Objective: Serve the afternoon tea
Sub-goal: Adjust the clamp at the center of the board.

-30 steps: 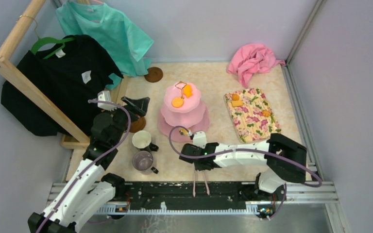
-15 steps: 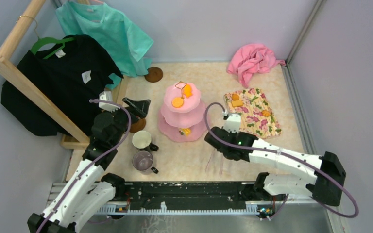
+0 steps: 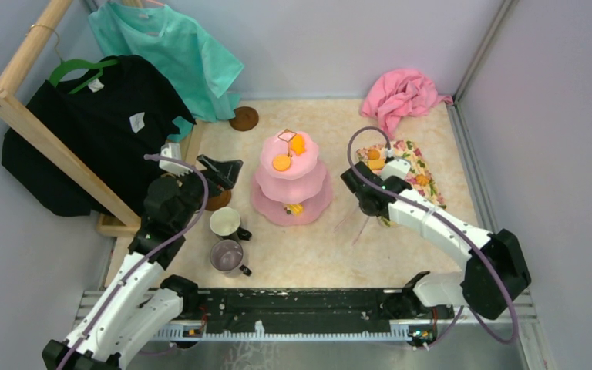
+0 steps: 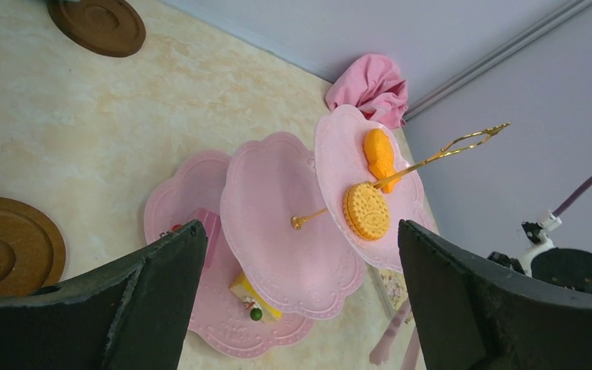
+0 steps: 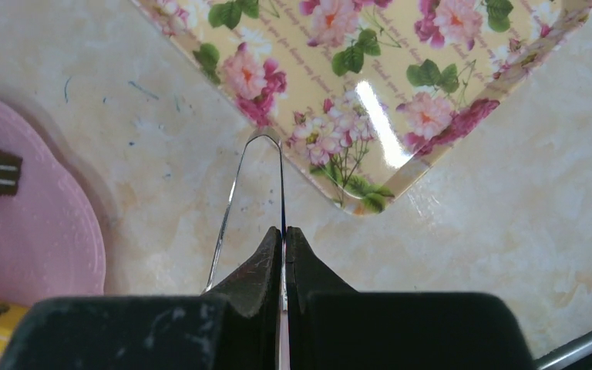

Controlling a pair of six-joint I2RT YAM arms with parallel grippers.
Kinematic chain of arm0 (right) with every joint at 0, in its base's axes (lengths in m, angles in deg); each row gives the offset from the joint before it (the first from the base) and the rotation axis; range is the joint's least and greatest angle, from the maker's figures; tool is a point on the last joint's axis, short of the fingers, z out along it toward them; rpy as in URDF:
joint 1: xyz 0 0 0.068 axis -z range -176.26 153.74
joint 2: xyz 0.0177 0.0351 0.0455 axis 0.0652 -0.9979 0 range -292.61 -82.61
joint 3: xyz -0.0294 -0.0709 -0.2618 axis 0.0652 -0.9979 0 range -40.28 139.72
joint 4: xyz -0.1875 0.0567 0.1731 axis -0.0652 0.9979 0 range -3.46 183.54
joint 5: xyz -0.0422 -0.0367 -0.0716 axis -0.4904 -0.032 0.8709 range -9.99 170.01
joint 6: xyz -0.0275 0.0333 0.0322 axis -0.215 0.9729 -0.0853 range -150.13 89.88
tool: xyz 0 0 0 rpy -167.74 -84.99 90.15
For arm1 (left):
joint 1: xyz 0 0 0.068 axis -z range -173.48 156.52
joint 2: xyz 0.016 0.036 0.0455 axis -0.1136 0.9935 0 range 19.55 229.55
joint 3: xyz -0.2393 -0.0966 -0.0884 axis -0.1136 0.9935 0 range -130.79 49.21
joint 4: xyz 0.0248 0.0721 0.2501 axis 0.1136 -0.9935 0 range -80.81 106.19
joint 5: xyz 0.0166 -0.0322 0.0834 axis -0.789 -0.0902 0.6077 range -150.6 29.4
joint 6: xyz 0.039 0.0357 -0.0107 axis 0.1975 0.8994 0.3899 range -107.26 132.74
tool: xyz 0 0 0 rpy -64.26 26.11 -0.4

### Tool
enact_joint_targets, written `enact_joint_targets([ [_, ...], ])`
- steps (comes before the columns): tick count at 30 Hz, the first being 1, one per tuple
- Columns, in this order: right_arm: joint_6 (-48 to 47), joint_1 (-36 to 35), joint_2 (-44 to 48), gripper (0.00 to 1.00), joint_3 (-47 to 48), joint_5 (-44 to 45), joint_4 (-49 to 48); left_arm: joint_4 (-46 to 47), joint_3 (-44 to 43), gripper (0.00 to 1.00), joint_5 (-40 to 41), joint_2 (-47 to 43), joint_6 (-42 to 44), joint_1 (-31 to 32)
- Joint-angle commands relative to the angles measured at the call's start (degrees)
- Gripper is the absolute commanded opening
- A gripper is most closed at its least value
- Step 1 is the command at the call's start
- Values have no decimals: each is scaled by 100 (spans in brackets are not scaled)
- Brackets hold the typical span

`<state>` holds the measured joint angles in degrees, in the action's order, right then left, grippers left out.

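**Tongs swinging across to the mat**

The right tool, clenched on the tongs, is now hanging over the counter at the mat's edge, having left the stand. Snacks are waiting on the mat. The left tool is hovering released beside the stand.

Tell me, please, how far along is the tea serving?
Done: a cookie and more sit on the stand. In hand: the right gripper is shut on tongs near the mat. Left: snacks lie on the mat, and both mugs stand off the saucers; the left gripper is open.
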<state>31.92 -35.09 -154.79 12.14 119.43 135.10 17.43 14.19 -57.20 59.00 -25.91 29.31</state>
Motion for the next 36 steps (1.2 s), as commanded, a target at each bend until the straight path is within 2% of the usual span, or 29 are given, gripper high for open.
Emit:
enact_joint_targets([
  [1,121,335,-385,0,500,-173,-248,138,-189,98,-131,7,116,24],
  [6,809,328,-978,0,622,-501,-273,670,-152,98,-219,304,-95,18],
  [10,1674,332,-1272,0,363,-869,-490,828,-572,98,107,874,-361,21],
  [16,1905,328,-2040,0,973,-1452,106,444,-1473,98,1305,1647,-848,30],
  [22,2045,332,-1859,0,666,-1795,-115,136,-2227,99,1988,2196,-873,25],
  [27,2008,321,-1471,1,287,-1822,-512,436,-2260,99,2348,2281,-758,20],
  [33,2272,85,-1312,3,46,-1527,-309,960,-2236,99,2774,2469,-623,22],
  [34,2283,40,-1244,17,-31,-1530,-360,962,-2237,99,2778,2494,-687,19],
  [35,2311,-5,-1189,58,-113,-1521,-386,972,-2241,99,2757,2518,-688,18],
  [36,2349,-36,-1158,63,-156,-1535,-375,964,-2252,99,2744,2530,-690,22],
])
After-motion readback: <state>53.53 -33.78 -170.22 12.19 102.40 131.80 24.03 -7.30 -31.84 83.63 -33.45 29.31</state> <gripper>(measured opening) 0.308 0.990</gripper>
